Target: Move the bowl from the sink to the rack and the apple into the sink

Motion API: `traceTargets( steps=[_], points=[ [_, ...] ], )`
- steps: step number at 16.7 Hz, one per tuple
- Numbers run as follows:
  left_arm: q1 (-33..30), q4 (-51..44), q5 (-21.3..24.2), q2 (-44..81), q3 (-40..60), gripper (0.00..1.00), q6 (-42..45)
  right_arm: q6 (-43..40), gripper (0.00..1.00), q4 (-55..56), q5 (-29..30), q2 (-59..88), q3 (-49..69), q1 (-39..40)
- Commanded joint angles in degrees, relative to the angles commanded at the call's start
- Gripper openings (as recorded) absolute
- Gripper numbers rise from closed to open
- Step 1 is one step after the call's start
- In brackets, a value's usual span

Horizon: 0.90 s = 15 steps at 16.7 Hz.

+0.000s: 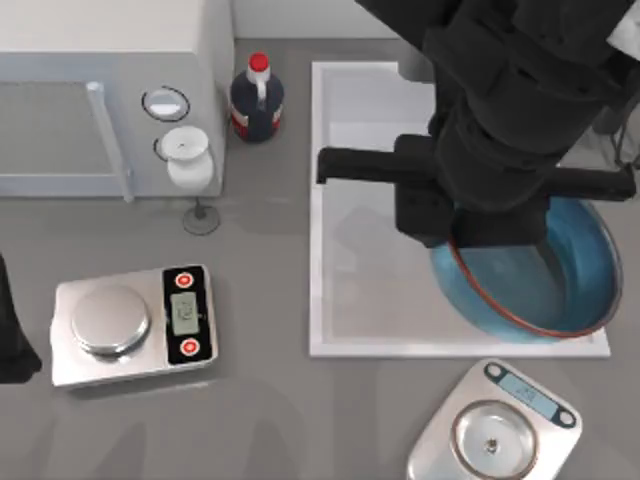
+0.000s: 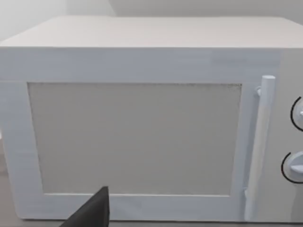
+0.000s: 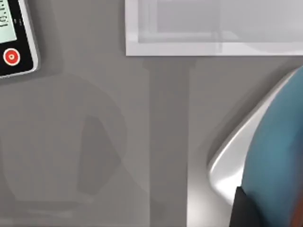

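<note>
The counter point(image 1: 270, 400) carries the white sink point(image 1: 340, 80) on the right half of the top view, and my right arm point(image 1: 500, 110) reaches over it. My left arm point(image 1: 12, 330) is parked at the counter's left edge, facing the microwave point(image 2: 142, 61).

The bowl point(image 1: 575, 270) sits at the sink's near right corner, its reddish rim line crossing the sink's white rim, so I judge it is raised off the basin floor. In the right wrist view the bowl point(image 3: 279, 156) hangs in front of a steel scale point(image 3: 227, 165).

One of my right fingers point(image 3: 241, 210) lies against the blue wall, so I take them as gripping the bowl. The step in hand is bowl-to-rack. Next I must carry it level, clear of the sink.
</note>
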Motion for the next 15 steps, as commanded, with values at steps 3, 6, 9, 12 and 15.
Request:
traceTargets(
  steps=[3,6,9,12,15],
  points=[
    [0.0,0.0,0.0,0.0,0.0,1.0,0.0,-7.43,0.0,11.74,-4.47,-3.1,-3.93,-10.72],
    [0.0,0.0,0.0,0.0,0.0,1.0,0.0,-15.6,0.0,28.06,-9.01,-6.52,-8.1,-24.69],
    [0.0,0.0,0.0,0.0,0.0,1.0,0.0,-24.39,0.0,46.18,-13.47,-10.23,-12.36,-39.71],
    [0.0,0.0,0.0,0.0,0.0,1.0,0.0,-33.37,0.0,62.54,-18.41,-14.45,-17.39,-53.8],
    [0.0,0.0,0.0,0.0,0.0,1.0,0.0,-41.76,0.0,74.25,-23.29,-18.79,-22.55,-64.85]
  ],
)
